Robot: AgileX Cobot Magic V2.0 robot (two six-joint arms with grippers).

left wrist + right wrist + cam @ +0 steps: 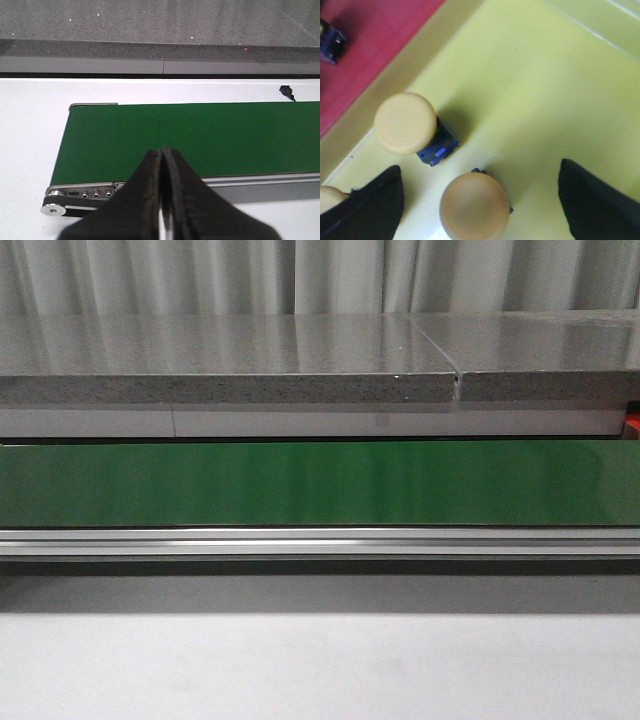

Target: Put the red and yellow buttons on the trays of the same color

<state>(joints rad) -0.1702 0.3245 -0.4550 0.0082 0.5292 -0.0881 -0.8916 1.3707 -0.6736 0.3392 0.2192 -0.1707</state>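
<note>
While spread wide, right tool (479,197) astride yellow button (475,206) on yellow tray (535,90).

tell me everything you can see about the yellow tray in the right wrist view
The yellow tray looks like smooth, slightly glossy plastic, with a flat floor and a raised rim running beside a red tray. On its floor stand yellow buttons with domed caps on blue bases: one near the rim, one between the open fingers of the right end effector, and a third partly hidden at the edge.
</note>
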